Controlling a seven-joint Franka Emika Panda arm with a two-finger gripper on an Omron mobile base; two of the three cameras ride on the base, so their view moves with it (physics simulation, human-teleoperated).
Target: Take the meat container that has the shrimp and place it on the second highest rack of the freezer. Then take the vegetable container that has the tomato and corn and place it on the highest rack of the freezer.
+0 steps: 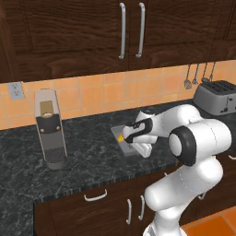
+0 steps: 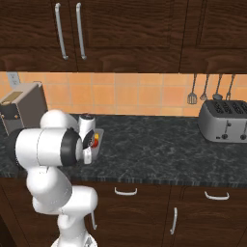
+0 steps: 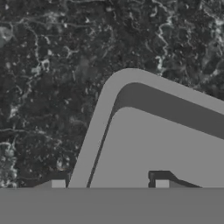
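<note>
Hand (image 3: 109,183) low, tips astride the grey tray's (image 3: 144,148) rim, grip uncertain; right base view shows tomato (image 2: 95,140).

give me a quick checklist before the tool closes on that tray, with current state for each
1. Right tray: the tray on the counter shows yellow at one end and, from the right base view, a red ball. It looks like the vegetable one: ok, though whether the shrimp tray is already stored, cannot tell.
2. Tool straddling the rim: one fingertip outside, the other inside the tray wall: ok.
3. Tool shut on the rim: cannot tell.
4. Contents clear of the fingertips: ok in the hand view.
5. Coffee machine and toaster out of the lifting path: ok.
6. Freezer open: cannot tell.
</note>
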